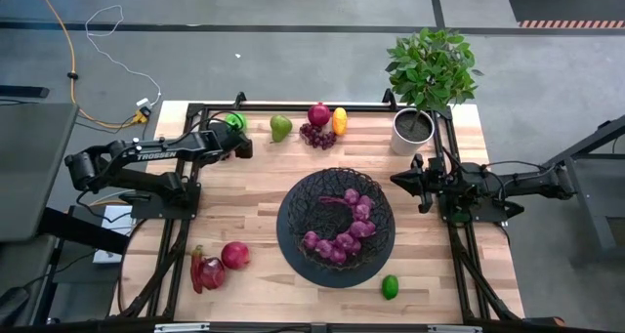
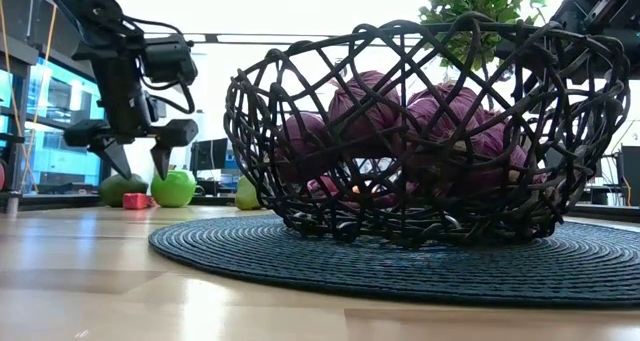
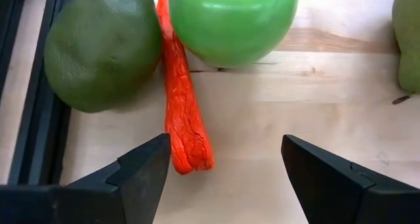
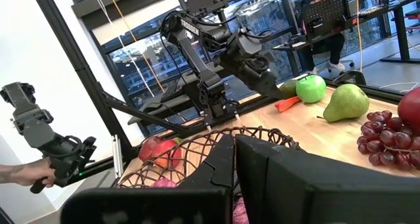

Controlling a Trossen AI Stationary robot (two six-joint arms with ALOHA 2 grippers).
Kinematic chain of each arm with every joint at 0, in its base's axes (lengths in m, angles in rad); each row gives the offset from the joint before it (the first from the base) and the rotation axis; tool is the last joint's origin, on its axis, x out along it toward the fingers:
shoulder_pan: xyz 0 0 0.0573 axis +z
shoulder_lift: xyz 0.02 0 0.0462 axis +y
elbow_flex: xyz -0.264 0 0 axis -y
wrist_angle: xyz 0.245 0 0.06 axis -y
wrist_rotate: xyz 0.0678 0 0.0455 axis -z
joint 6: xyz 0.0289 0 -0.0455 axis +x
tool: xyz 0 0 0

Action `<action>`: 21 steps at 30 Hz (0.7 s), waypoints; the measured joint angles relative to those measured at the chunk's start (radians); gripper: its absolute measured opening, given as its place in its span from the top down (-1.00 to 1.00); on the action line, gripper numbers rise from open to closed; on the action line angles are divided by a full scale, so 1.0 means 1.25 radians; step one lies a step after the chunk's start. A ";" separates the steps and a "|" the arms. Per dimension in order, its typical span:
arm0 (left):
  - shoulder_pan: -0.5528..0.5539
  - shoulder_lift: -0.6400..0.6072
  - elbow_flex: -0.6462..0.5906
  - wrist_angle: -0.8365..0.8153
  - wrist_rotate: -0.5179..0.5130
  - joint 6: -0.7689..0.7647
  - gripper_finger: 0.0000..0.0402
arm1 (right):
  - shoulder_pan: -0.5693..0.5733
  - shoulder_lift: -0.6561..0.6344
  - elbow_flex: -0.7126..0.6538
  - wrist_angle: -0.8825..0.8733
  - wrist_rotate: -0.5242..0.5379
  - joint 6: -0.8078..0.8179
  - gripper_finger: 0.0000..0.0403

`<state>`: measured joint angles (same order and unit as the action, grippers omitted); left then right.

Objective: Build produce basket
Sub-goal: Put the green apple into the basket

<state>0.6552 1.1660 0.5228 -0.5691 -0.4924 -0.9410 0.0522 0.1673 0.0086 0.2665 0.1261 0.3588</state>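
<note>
Though edge-cropped, green apple (image 3: 231, 20) beyond open left claw (image 3: 226, 178).

Black woven basket (image 1: 336, 182) holds purple grapes (image 1: 344, 237); on the table: bright green apple (image 3: 230, 20); dull green avocado (image 3: 98, 50); orange-red carrot (image 3: 184, 112).

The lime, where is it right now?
In the high view the lime lies on the table's near right part, just off the round mat under the basket.

Pale wooden plank worktop (image 1: 244, 206), round dark woven placemat (image 1: 289, 243), small grey pot with leafy green plant (image 1: 413, 128), yellow cable (image 1: 61, 40) on grey floor (image 1: 293, 6)
</note>
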 joint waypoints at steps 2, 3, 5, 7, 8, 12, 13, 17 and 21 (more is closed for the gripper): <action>0.000 0.000 0.000 0.003 -0.009 0.007 -0.41 | 0.000 0.000 0.000 0.000 0.000 0.000 1.00; 0.000 0.000 0.000 0.007 -0.010 0.008 -0.41 | 0.000 0.000 0.000 0.000 0.000 0.000 1.00; 0.000 0.000 0.000 0.016 -0.011 0.008 -0.41 | 0.000 0.000 0.000 0.000 0.000 0.000 1.00; 0.000 0.000 0.000 0.021 -0.011 0.003 -0.41 | 0.000 0.000 0.000 0.000 0.000 0.000 1.00; 0.000 0.000 0.000 0.022 -0.010 -0.003 -0.41 | 0.000 0.000 0.000 0.000 0.000 0.000 1.00; 0.000 -0.020 0.000 0.023 -0.001 -0.002 -0.48 | 0.000 0.000 0.000 0.000 0.000 0.000 1.00; 0.000 -0.027 0.000 0.023 -0.002 0.010 -0.52 | 0.000 0.000 0.000 0.000 0.000 0.000 1.00; 0.001 -0.062 0.000 0.022 -0.014 0.048 -0.68 | 0.000 0.000 0.000 0.000 0.000 0.000 1.00; 0.017 -0.087 0.000 0.026 -0.019 0.074 -0.89 | 0.000 0.000 0.000 0.000 0.000 0.000 1.00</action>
<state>0.6760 1.0571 0.5232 -0.5363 -0.5156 -0.8490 0.0521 0.1673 0.0086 0.2664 0.1257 0.3588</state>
